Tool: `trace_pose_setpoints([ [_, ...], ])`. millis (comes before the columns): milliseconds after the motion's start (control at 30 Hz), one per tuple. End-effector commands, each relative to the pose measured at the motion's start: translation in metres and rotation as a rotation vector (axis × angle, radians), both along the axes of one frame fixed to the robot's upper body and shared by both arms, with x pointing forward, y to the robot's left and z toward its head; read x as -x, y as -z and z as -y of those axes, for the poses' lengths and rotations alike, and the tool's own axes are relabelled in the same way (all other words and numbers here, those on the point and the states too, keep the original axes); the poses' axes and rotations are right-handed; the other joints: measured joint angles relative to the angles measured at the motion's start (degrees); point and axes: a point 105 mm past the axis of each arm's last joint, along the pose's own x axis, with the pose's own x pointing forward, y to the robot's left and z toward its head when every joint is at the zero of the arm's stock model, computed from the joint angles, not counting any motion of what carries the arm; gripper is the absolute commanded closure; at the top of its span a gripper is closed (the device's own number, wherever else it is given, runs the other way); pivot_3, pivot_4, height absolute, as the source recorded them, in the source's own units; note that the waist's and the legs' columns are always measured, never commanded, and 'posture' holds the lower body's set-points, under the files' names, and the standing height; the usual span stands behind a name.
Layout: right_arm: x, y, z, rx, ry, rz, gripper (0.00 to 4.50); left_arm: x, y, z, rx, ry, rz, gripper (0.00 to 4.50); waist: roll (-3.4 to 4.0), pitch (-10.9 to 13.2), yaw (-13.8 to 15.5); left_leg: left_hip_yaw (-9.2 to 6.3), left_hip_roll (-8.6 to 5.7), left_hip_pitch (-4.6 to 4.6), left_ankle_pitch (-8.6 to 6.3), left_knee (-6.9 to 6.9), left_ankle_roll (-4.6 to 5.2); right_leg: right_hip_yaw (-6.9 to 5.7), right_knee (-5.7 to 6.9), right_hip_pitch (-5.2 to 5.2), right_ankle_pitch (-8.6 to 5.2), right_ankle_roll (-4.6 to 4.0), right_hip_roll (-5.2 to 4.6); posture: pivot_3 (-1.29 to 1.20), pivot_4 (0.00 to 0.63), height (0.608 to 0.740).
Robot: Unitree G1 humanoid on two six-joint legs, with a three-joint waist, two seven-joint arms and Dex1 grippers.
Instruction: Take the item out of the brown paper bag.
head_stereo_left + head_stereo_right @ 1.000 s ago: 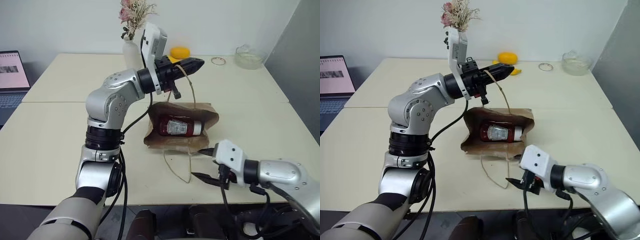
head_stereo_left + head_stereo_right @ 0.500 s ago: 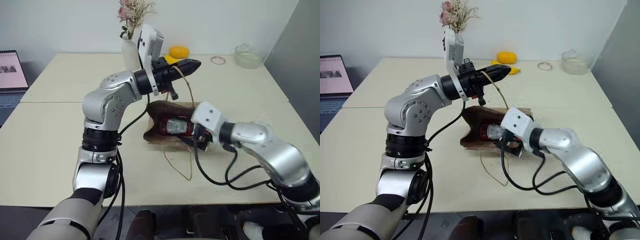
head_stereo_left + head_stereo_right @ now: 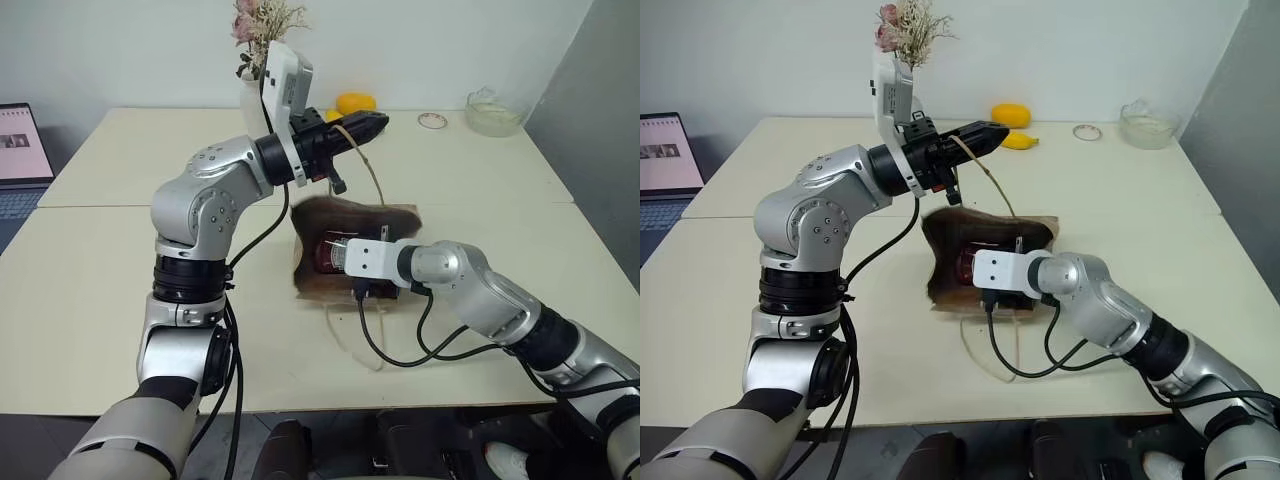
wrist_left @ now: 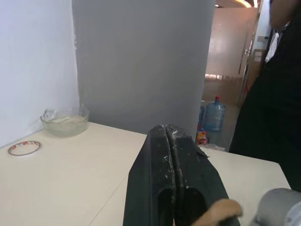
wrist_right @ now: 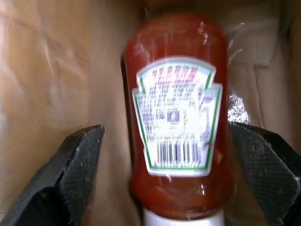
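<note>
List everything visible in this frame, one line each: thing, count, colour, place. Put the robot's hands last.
brown paper bag: one, brown, upright at the table's middle, mouth upward.
ketchup bottle: one, red with a white label, lying inside the bag.
bag handles: two, tan; one lifted, one loose on the table.
table: cream, two joined tops.
vase with dried flowers: one, white, far edge.
yellow fruit: far edge.
tape roll: one, far right.
glass bowl: one, clear, far right corner.
laptop: one, open, far left.
left hand: black, shut on the lifted handle.
right hand: open, fingers either side of the bottle.
</note>
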Motion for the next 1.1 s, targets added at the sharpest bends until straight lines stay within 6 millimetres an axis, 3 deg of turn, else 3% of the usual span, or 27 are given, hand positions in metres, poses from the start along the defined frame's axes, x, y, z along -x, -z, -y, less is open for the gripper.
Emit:
trace_pose_setpoints([
  [33,-0.012,0.003,0.004,0.088,0.003,0.054,0.05,0.009,-0.018,-0.005,0.029,-0.003,0.068,4.5,0.0,0.0,0.0,0.0,0.0,0.0,0.0,0.0,0.0,0.01,0.01,0.0,0.0,0.0,0.0,0.0,0.15,0.74],
  [367,-0.034,0.009,0.006,0.142,0.024,0.1,0.05,0.008,-0.017,-0.006,0.032,-0.019,0.07,4.5,0.0,0.0,0.0,0.03,-0.01,0.09,0.02,0.01,-0.04,0.05,0.12,0.02,0.01,-0.01,-0.03,0.0,0.15,0.74],
  [567,-0.03,0.005,0.007,0.132,-0.007,0.118,1.39,0.008,-0.015,-0.008,0.03,-0.029,0.069,4.5,0.0,0.0,-0.1,0.0,0.0,0.1,0.05,0.01,-0.08,0.02,0.16,0.02,0.02,-0.03,-0.02,0.0,0.15,0.74],
  [867,-0.009,-0.04,0.006,-0.033,-0.064,0.156,1.4,0.005,-0.014,-0.011,0.02,-0.047,0.07,4.5,0.01,0.0,0.0,0.0,-0.02,-0.02,0.05,0.0,-0.09,0.02,0.06,-0.03,0.02,-0.02,-0.05,0.0,0.15,0.74],
  [1100,0.018,-0.067,0.01,-0.196,-0.122,0.055,1.41,0.003,-0.012,-0.012,0.009,-0.055,0.072,4.5,0.02,0.0,0.0,-0.02,0.01,-0.04,0.05,-0.03,-0.09,-0.01,0.02,-0.06,0.01,-0.02,-0.04,0.0,0.15,0.74],
])
